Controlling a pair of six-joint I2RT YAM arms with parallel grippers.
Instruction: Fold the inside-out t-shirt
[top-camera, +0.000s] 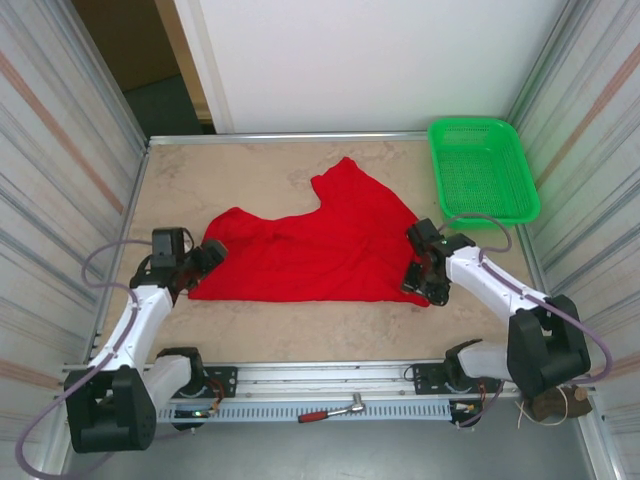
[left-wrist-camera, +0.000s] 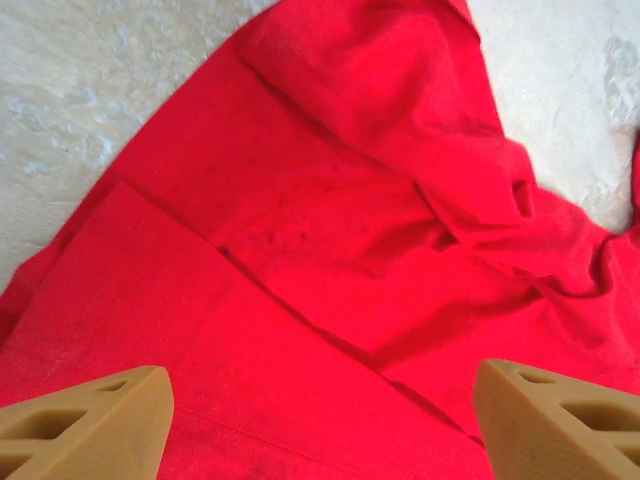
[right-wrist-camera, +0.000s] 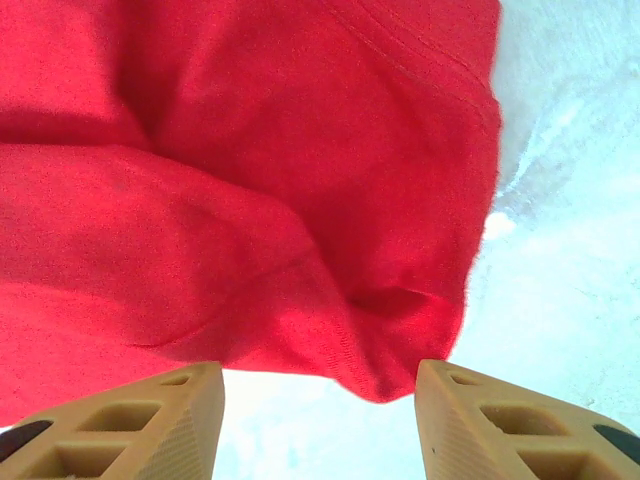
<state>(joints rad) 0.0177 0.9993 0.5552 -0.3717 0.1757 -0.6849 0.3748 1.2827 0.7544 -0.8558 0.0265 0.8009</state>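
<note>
The inside-out t-shirt (top-camera: 310, 250) lies crumpled and roughly flat across the middle of the table, bright red, with one flap pointing toward the back. My left gripper (top-camera: 210, 256) is at its left edge. In the left wrist view that gripper (left-wrist-camera: 320, 425) stands open, its tan fingers (left-wrist-camera: 90, 425) wide apart above a folded layer of the t-shirt (left-wrist-camera: 350, 250). My right gripper (top-camera: 418, 281) is at the near right corner. There the gripper (right-wrist-camera: 320, 425) is closing, and the hemmed corner of the t-shirt (right-wrist-camera: 250, 180) is between the fingertips (right-wrist-camera: 480, 425).
A green mesh basket (top-camera: 483, 168) stands at the back right corner of the table (top-camera: 240, 170). Metal walls close in the left, right and back sides. A red-handled ratchet (top-camera: 335, 410) lies on the rail in front of the arm bases.
</note>
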